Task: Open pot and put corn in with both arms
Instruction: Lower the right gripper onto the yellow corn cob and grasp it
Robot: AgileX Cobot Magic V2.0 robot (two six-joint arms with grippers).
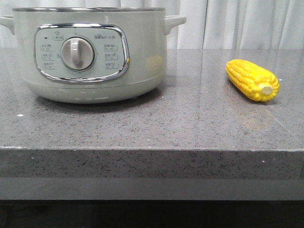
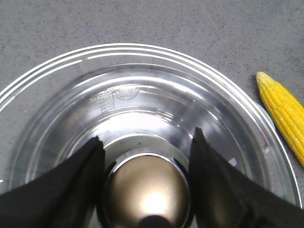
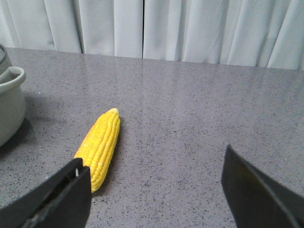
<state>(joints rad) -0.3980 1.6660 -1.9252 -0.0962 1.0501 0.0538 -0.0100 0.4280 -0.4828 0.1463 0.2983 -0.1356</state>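
Left hand (image 2: 145, 190) first: its 2 dark fingers (image 2: 71, 185) sit on either side of the shiny metal knob (image 2: 145, 194) in the middle of the pot's glass lid (image 2: 142, 85). The fingers look right up against the knob's sides, and they're actually squeezing it, not just bracketing it, low in the left wrist view. The lid is clear with a bright rim, and through it you mostly get reflections, so I can't say what, if anything, is inside.

The pot (image 1: 90, 52) itself sits on the left side of the grey speckled counter (image 1: 190, 128) in the front view: pale grey-green body, chrome-framed panel with a round dial (image 1: 78, 53), a side handle (image 1: 175, 21) sticking out on each side. The chrome pot rim runs along the top edge of the frame, and the lid is lifted off the pot.

The corn (image 1: 252, 80) lies on the counter well to the right of the pot, flat on its side, pale stub end pointing toward the camera.

Right hand (image 3: 156, 190): fingers spread wide apart, holding nothing. In the right wrist view the corn lies just beside one finger (image 3: 57, 194), its near end about level with that fingertip, not between the 2 fingers.
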